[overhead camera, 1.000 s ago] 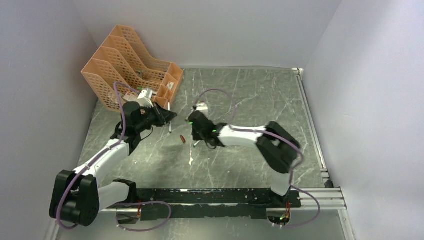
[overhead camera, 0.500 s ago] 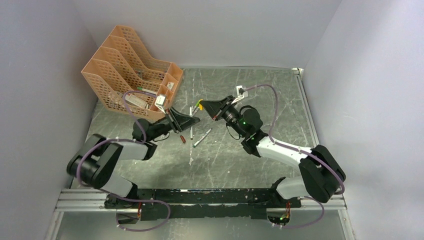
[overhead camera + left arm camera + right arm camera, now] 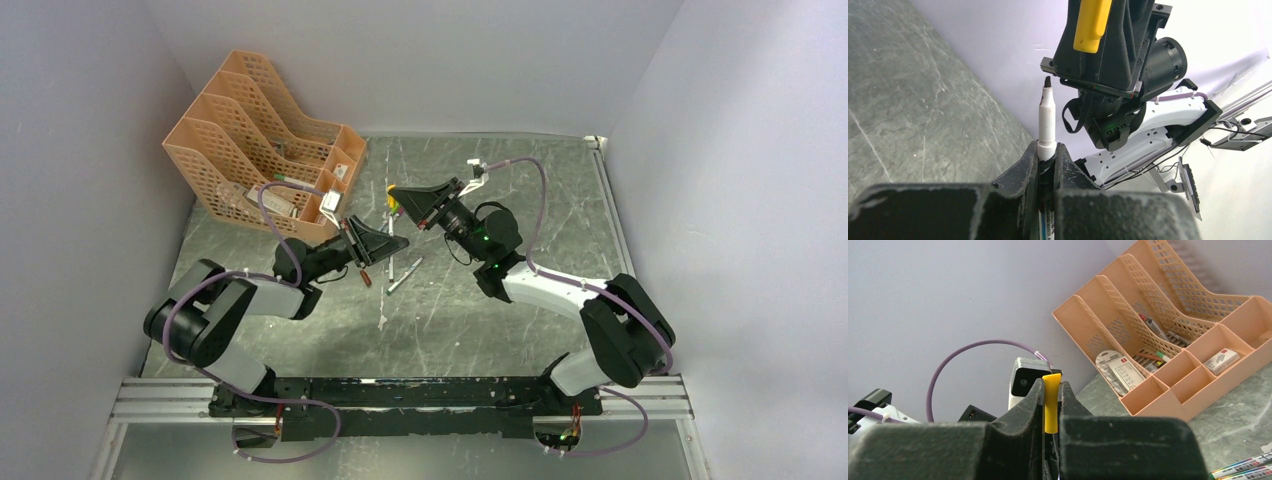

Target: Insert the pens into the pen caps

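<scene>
A: left gripper (image 3: 1047, 152) status?
B: clenched on a pen (image 3: 1046, 117) — bare tip up, close to the right gripper (image 3: 1050, 387), not in yet.
A: right one?
B: pinching the yellow cap (image 3: 1051, 407). Both held above the tabletop (image 3: 520, 200) — loose pens (image 3: 404, 272) lie below.

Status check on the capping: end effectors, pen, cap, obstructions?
Left end effector shut on white marker pen, tip bare. Right end effector shut on yellow plastic cap. Tip and cap apart, nothing between.
</scene>
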Robot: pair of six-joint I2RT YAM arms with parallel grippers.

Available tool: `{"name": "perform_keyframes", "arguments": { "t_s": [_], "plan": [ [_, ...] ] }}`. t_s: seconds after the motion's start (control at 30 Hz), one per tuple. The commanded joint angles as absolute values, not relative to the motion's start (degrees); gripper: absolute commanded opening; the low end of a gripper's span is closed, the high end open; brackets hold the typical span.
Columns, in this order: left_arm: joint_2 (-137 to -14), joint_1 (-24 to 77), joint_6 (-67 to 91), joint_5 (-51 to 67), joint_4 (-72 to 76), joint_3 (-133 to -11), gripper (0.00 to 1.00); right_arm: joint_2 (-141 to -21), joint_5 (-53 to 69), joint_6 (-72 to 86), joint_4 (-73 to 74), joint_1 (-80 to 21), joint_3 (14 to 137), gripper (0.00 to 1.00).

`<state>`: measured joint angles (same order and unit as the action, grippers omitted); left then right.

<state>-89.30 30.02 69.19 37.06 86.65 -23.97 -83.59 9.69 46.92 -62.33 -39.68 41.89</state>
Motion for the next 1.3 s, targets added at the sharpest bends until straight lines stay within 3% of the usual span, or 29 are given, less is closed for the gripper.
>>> {"name": "perform_keyframes", "arguments": {
  "t_s": [0.0, 1.27],
  "plan": [
    [-88.34, 30.84, 68.07, 37.25, 99.53, -25.89, 0.07, -83.67, 10.13, 46.86, -64.94, -39.29, 41.26, 0.0],
    [-84.62, 32.25, 62.78, 37.82, 91.72, -26.59, 0.07, -81.65, 10.93, 45.82, -62.17, -39.25, 43.32, 0.0]
  ]
}}
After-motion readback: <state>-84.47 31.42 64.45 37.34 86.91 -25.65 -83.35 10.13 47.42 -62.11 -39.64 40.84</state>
